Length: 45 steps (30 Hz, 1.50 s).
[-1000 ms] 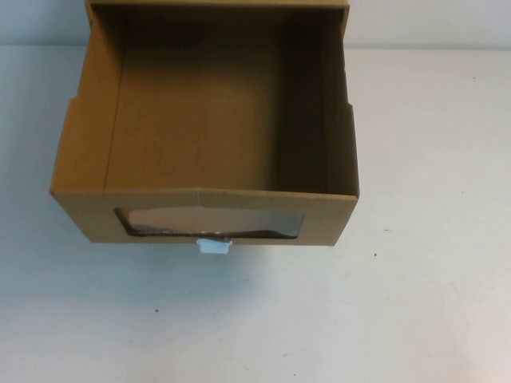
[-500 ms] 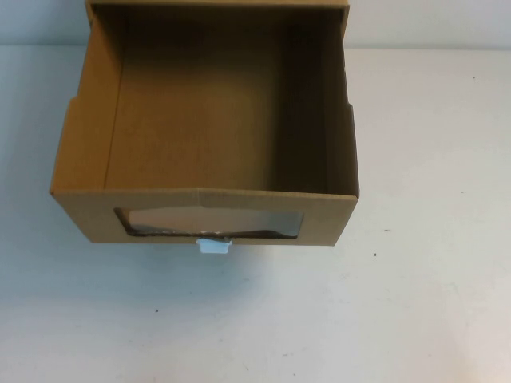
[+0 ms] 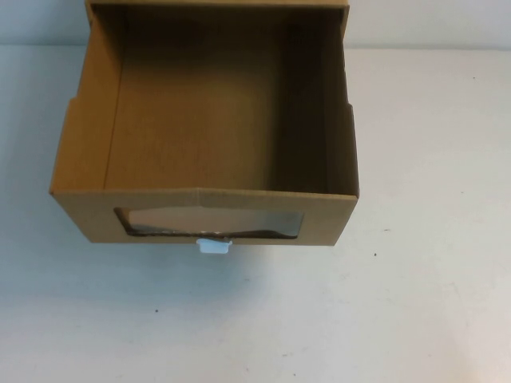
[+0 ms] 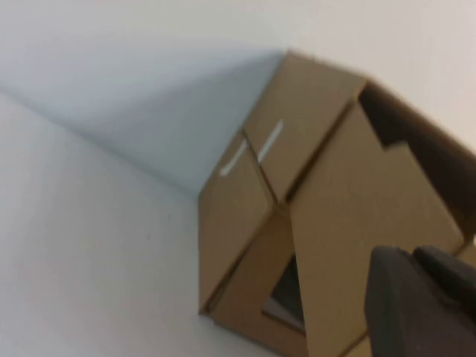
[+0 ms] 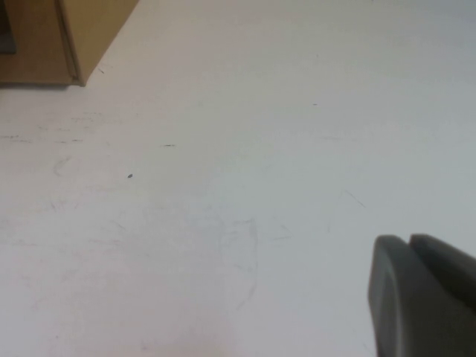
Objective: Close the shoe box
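The shoe box (image 3: 327, 219) is brown cardboard and stands at the table's far middle, its drawer pulled out toward me and empty inside. Its front wall has a clear window (image 3: 211, 222) with a small white pull tab (image 3: 214, 246) below it. Neither arm shows in the high view. In the left wrist view my left gripper (image 4: 413, 256) is shut on nothing, close beside the shoe box (image 4: 349, 201) and its pulled-out side wall. My right gripper (image 5: 409, 242) is shut and empty over bare table, with a corner of the shoe box (image 5: 89, 30) well away from it.
The white table (image 3: 431, 303) stretches in front of the box and to both its sides. A pale wall (image 4: 149, 44) rises right behind the box.
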Available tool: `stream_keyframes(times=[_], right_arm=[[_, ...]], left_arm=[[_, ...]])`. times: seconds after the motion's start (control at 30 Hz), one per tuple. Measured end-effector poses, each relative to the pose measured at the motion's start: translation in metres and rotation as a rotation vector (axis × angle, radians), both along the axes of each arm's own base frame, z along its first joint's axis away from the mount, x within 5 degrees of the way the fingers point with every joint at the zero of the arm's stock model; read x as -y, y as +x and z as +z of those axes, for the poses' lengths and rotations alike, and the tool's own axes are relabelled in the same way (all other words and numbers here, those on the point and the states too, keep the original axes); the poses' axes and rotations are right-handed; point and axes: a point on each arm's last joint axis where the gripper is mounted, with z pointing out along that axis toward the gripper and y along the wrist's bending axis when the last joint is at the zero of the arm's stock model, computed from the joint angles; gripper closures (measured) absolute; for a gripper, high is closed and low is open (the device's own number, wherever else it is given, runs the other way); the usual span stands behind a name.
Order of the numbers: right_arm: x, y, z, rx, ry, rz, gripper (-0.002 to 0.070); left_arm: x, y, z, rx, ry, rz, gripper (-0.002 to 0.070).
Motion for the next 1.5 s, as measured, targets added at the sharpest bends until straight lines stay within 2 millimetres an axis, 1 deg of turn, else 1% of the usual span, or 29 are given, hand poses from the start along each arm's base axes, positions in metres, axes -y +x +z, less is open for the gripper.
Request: stream_keyframes(times=[0.07,0.1,0.2,0.3,0.37,0.4,0.47,0.5,0.57,0.6,0.67,0.7,0.77,0.8,0.87,0.97,1.07,1.1,1.2,1.27,1.33,1.5], right_arm=[[0.000,0.000,0.000,0.000,0.000,0.000,0.0687],[0.000,0.000,0.000,0.000,0.000,0.000,0.0687],[0.000,0.000,0.000,0.000,0.000,0.000,0.0687],[0.000,0.000,0.000,0.000,0.000,0.000,0.0687],[0.000,0.000,0.000,0.000,0.000,0.000,0.0687],[0.000,0.000,0.000,0.000,0.000,0.000,0.0687],[0.000,0.000,0.000,0.000,0.000,0.000,0.0687],[0.000,0.000,0.000,0.000,0.000,0.000,0.0687],[0.000,0.000,0.000,0.000,0.000,0.000,0.0687],[0.000,0.000,0.000,0.000,0.000,0.000,0.0687],[0.000,0.000,0.000,0.000,0.000,0.000,0.0687],[0.000,0.000,0.000,0.000,0.000,0.000,0.0687],[0.000,0.000,0.000,0.000,0.000,0.000,0.0687],[0.000,0.000,0.000,0.000,0.000,0.000,0.0687],[0.000,0.000,0.000,0.000,0.000,0.000,0.0687],[0.000,0.000,0.000,0.000,0.000,0.000,0.0687],[0.000,0.000,0.000,0.000,0.000,0.000,0.0687],[0.000,0.000,0.000,0.000,0.000,0.000,0.0687],[0.000,0.000,0.000,0.000,0.000,0.000,0.0687],[0.000,0.000,0.000,0.000,0.000,0.000,0.0687],[0.000,0.000,0.000,0.000,0.000,0.000,0.0687],[0.000,0.000,0.000,0.000,0.000,0.000,0.0687]], left_arm=[[-0.001,0.000,0.004,0.016,-0.004,0.005,0.0677],[0.001,-0.002,0.009,0.019,0.013,-0.007,0.0677],[0.008,-0.002,0.038,-0.031,0.095,-0.081,0.0677],[0.015,0.008,0.077,-0.128,0.202,-0.151,0.0677],[0.021,0.024,0.106,-0.202,0.281,-0.196,0.0677],[0.023,0.031,0.123,-0.210,0.315,-0.212,0.0677],[0.030,0.055,0.152,-0.248,0.403,-0.255,0.0678],[0.032,0.066,0.163,-0.258,0.439,-0.276,0.0677],[0.039,0.094,0.189,-0.259,0.499,-0.315,0.0678],[0.043,0.110,0.197,-0.269,0.518,-0.334,0.0677],[0.050,0.141,0.219,-0.270,0.558,-0.375,0.0677],[0.054,0.154,0.226,-0.275,0.572,-0.392,0.0677],[0.061,0.186,0.240,-0.296,0.599,-0.439,0.0677],[0.065,0.199,0.249,-0.293,0.615,-0.459,0.0677],[0.072,0.231,0.255,-0.318,0.638,-0.503,0.0677],[0.083,0.278,0.250,-0.369,0.652,-0.574,0.0677],[0.093,0.315,0.239,-0.408,0.644,-0.648,0.0677],[0.095,0.324,0.237,-0.410,0.645,-0.665,0.0677],[0.102,0.356,0.219,-0.438,0.641,-0.700,0.0677],[0.104,0.371,0.211,-0.441,0.644,-0.708,0.0677],[0.106,0.379,0.207,-0.441,0.647,-0.712,0.0677],[0.107,0.387,0.201,-0.439,0.645,-0.709,0.0677]])
